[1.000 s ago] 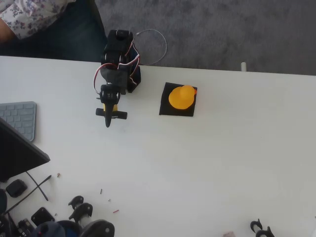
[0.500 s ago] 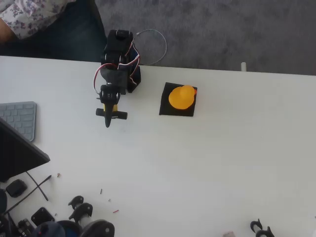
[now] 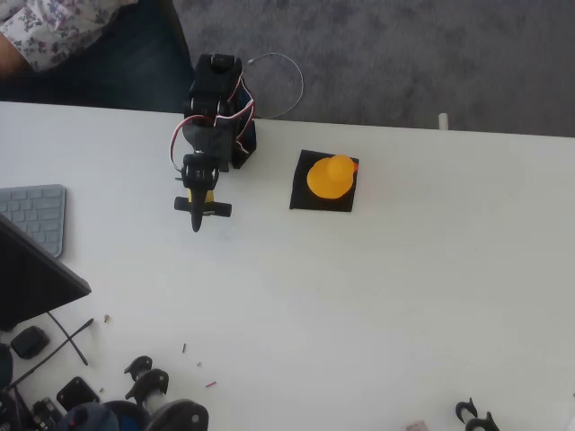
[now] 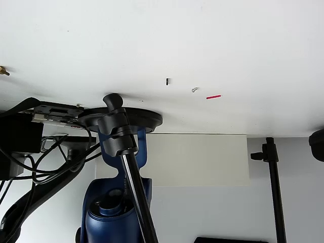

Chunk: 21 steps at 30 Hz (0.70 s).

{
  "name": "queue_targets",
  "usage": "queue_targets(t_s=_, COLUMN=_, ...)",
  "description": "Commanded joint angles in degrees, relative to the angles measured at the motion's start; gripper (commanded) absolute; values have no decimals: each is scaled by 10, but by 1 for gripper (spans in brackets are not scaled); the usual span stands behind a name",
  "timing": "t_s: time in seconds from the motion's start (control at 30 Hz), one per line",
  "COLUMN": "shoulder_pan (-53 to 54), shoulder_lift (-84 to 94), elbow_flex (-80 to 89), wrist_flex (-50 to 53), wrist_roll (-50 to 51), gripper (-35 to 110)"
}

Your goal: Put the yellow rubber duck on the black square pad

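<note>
Nothing has moved since before: the yellow rubber duck sits on the black square pad, the tool hangs well apart, open or clenched I cannot tell, a keyboard lies on the tabletop

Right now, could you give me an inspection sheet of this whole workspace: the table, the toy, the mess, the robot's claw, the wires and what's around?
Surface: white table, mostly bare.
Job's things: duck sits on the black pad, toward the pad's upper right.
Clutter: keyboard at the left edge; small black parts and tiny scraps along the bottom edge.
Gripper: gripper is left of the pad, apart from the duck; open or shut cannot be told.
Cables: thin wire loop behind the arm base.
Surroundings: grey carpet; a person's patterned sleeve at the upper left.
</note>
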Motion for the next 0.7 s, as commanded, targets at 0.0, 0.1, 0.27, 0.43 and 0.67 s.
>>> queue_targets(t_s=0.0, shoulder_pan=8, shoulder_lift=12, elbow_flex=5, wrist_flex=5, wrist_roll=-4, gripper=13)
queue_targets(t_s=0.1, shoulder_pan=9, shoulder_lift=12, elbow_flex=5, wrist_flex=5, wrist_roll=-4, gripper=13)
queue_targets(t_s=0.27, shoulder_pan=7, shoulder_lift=12, elbow_flex=30, wrist_flex=6, wrist_roll=-4, gripper=13)
queue_targets(t_s=0.43, shoulder_pan=9, shoulder_lift=15, elbow_flex=83, wrist_flex=-1, wrist_roll=-4, gripper=13)
queue_targets(t_s=0.67, shoulder_pan=8, shoulder_lift=13, elbow_flex=79, wrist_flex=-1, wrist_roll=-4, gripper=13)
